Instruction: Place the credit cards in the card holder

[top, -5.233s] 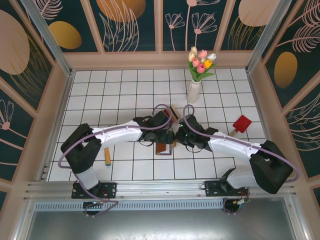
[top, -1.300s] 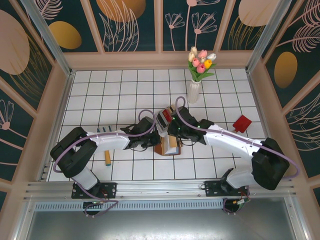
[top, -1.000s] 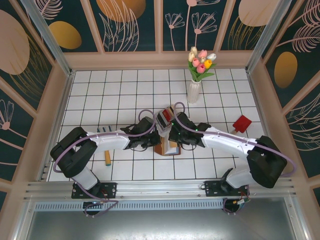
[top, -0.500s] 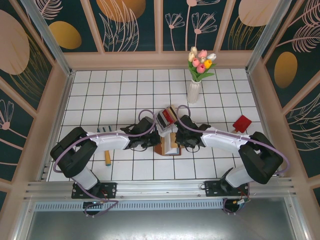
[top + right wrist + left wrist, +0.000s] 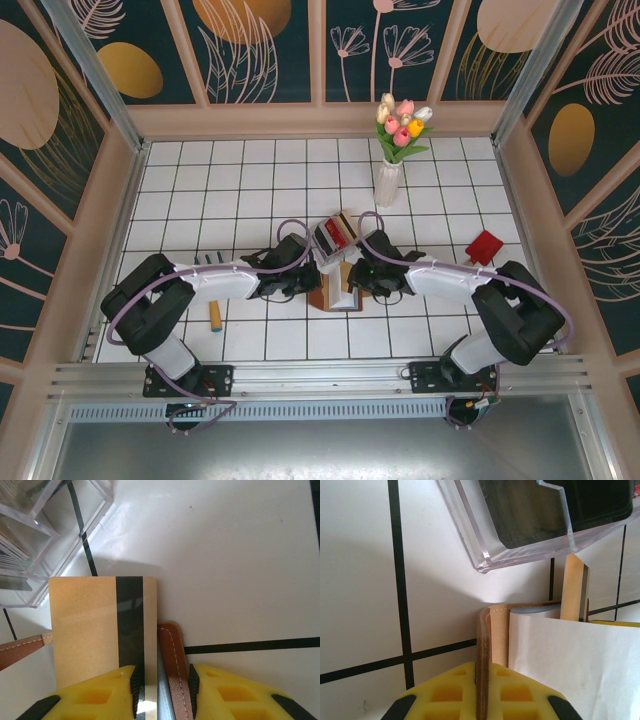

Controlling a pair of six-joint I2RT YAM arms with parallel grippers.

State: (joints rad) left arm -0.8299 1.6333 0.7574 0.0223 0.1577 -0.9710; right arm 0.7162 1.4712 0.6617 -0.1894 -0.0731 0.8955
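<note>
Credit card (image 5: 100, 630) has dropped to the card holder (image 5: 495, 635): we release it from right fingers (image 5: 230, 692), left fingers (image 5: 445, 697) pinching leather; insertion begins.

Upper left tiles (image 5: 215, 180) lie open; the box (image 5: 334, 235) crowds the wallet (image 5: 325, 298) at centre, vase (image 5: 388, 182) above, shovel (image 5: 484, 247) at right

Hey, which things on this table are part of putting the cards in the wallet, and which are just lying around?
Part of the job: credit card at the right gripper; card holder, clamped by the left gripper; clear box with more cards.
Lying about: vase of tulips; red toy shovel; small orange-brown stick.
</note>
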